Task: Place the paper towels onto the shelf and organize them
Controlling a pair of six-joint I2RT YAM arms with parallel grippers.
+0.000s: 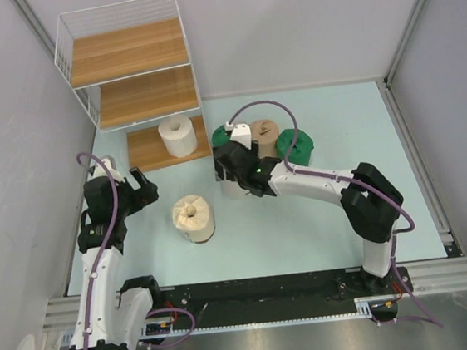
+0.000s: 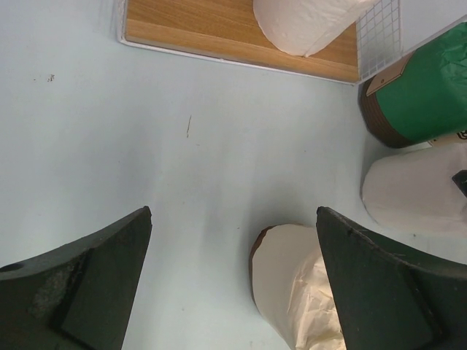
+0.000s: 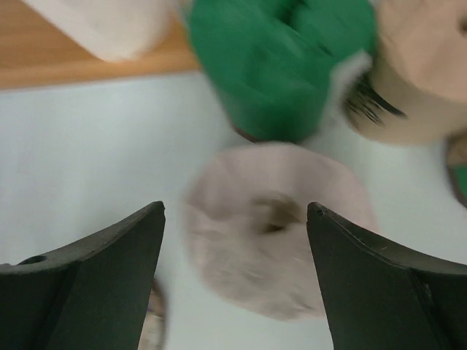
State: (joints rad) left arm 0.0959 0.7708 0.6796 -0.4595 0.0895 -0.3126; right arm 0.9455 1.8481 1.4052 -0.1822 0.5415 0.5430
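Right gripper (image 3: 235, 211) jaws apart, hovering over a cream roll (image 3: 273, 259); green roll (image 3: 277, 65) at its 12 o'clock. Left gripper (image 2: 233, 219) spread, empty. Rolls look light and squashy, so pinch gently across the sides. Shelf (image 1: 129, 52) at 10 o'clock, with a white roll (image 1: 178, 136) on the bottom board.

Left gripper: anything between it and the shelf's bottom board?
Nothing: bare table runs from the left gripper to the shelf board, per left wrist view.

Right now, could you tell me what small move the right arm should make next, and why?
Probably move the right gripper left to the cream roll nearer the left arm, then close. Its jaws are open, the roll stands on end, ungripped, and the shelf holds only one other roll.
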